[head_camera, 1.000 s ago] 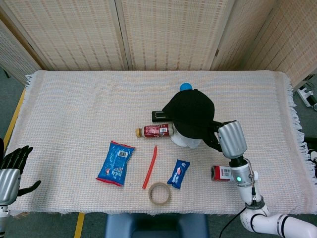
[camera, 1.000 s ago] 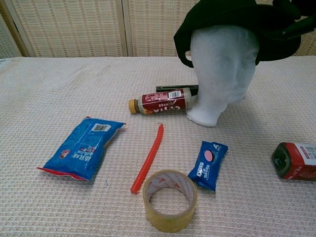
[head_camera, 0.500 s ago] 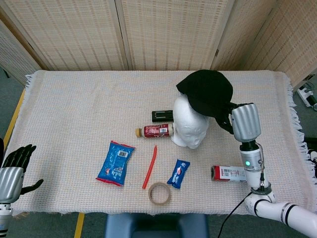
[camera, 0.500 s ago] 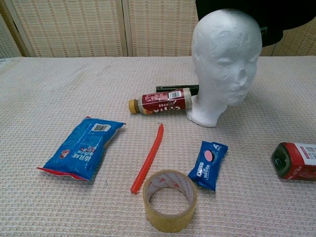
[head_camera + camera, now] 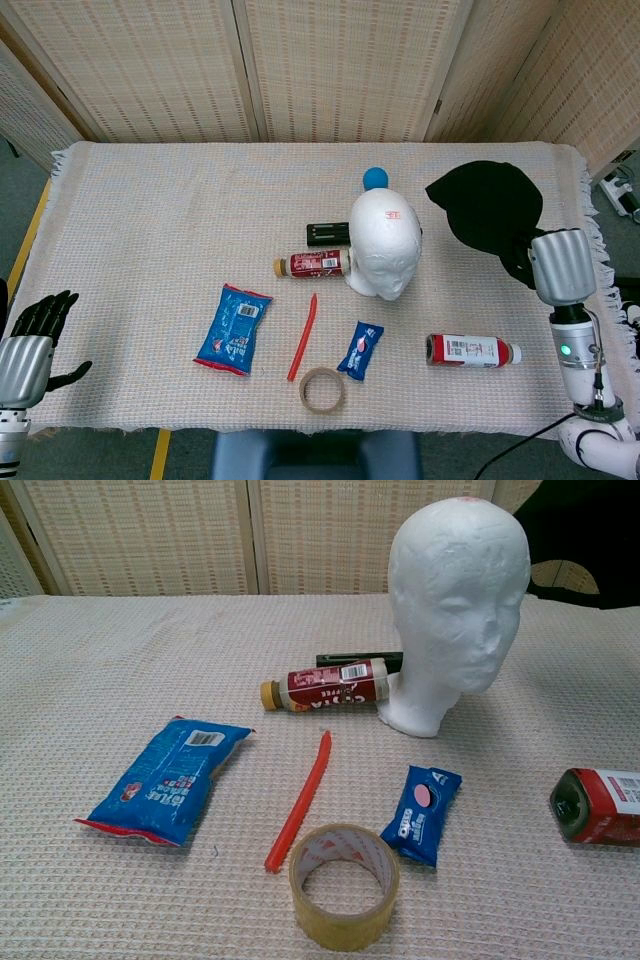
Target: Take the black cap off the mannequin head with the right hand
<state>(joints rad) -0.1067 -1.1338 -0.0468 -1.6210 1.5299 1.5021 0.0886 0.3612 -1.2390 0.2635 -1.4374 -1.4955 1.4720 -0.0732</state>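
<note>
The white foam mannequin head [image 5: 383,243] stands bare at the table's middle, also seen close up in the chest view [image 5: 455,600]. The black cap [image 5: 485,205] hangs in the air to its right, clear of the head, near the table's right edge. My right hand [image 5: 519,263] grips the cap by its edge; the silver back of the hand shows plainly. In the chest view the cap [image 5: 580,535] shows at the top right corner. My left hand [image 5: 35,328] is open, off the table's front left corner, holding nothing.
A red bottle [image 5: 470,350] lies just left of the right arm. A coffee bottle [image 5: 312,265] and a black box [image 5: 327,233] lie left of the head, a blue ball [image 5: 375,178] behind it. In front lie a blue packet [image 5: 234,328], red stick [image 5: 303,337], tape roll [image 5: 322,389] and small blue packet [image 5: 360,349].
My right hand has lifted the black cap off the mannequin head and carried it up and to the right. The head now stands bare. The left hand has hardly moved.
</note>
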